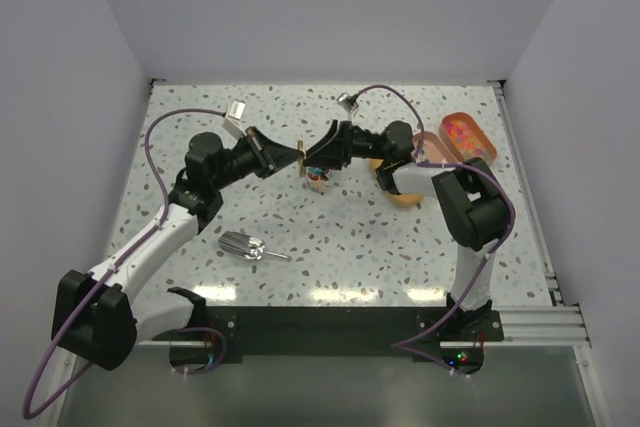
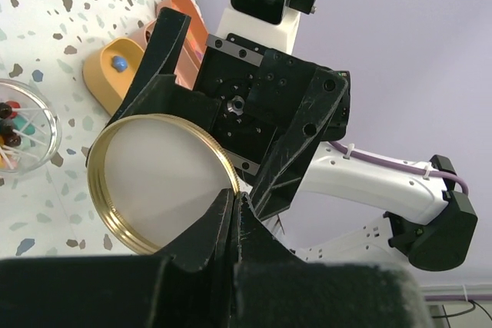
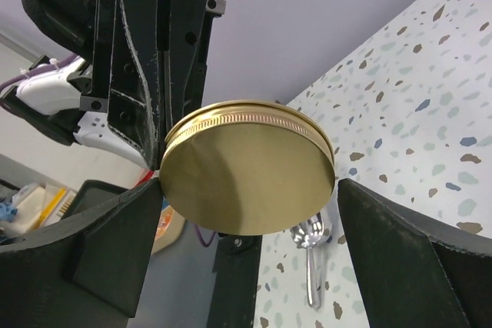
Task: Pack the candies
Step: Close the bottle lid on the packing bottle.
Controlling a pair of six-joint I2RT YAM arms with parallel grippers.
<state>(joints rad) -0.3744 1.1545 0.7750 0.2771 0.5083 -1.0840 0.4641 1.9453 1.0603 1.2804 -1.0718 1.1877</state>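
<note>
The left claw (image 2: 234,207) pinches the gold lid (image 3: 246,170) at its rim. The right claw (image 3: 247,190) stands spread, straddling the lid without gripping it. For a good handover, I think the right claw should close evenly on the rim before the left lets go. The candies (image 2: 9,132) lie in the jar (image 2: 48,113) just below both claws (the top view hides most of it). Whether the right claw touches the rim, I cannot tell.

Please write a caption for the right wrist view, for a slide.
Left gripper pinches the gold lid by its rim; the right gripper straddles it, fingers at either edge.
</note>
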